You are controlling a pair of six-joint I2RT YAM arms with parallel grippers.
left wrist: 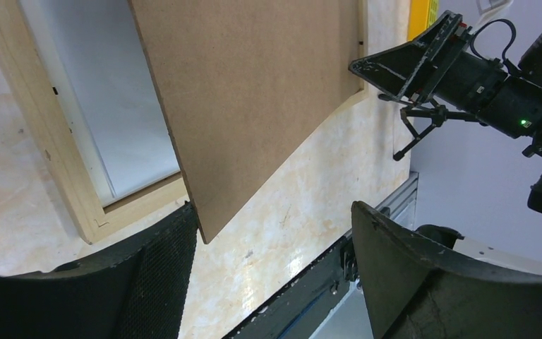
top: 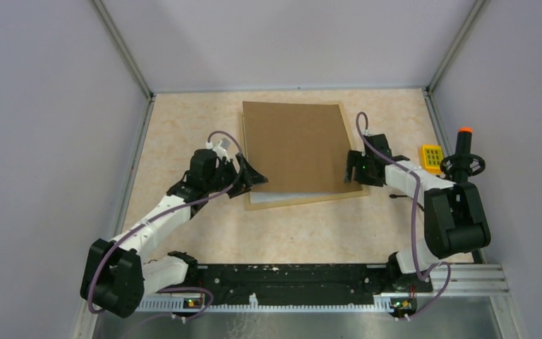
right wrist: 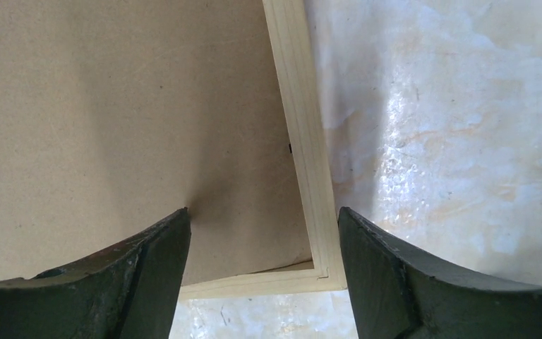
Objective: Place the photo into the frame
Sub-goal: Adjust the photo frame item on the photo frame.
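Note:
The frame (top: 286,203) of light wood lies flat mid-table, also seen in the left wrist view (left wrist: 37,138) and the right wrist view (right wrist: 302,141). A plain brown backing board (top: 296,145) rests skewed on top of it, covering most of it. Below the board a white sheet (left wrist: 113,106) shows inside the frame; the photo itself is hidden. My left gripper (top: 253,175) is open at the board's near-left corner (left wrist: 205,233), which sits beside one finger (left wrist: 162,268). My right gripper (right wrist: 262,215) is open astride the frame's near-right corner, one fingertip (right wrist: 173,226) on the board.
A small yellow keypad-like block (top: 432,157) and a black handle with an orange tip (top: 464,152) stand right of the frame. A black rail (top: 289,277) runs along the near edge. Grey walls close in the table on three sides.

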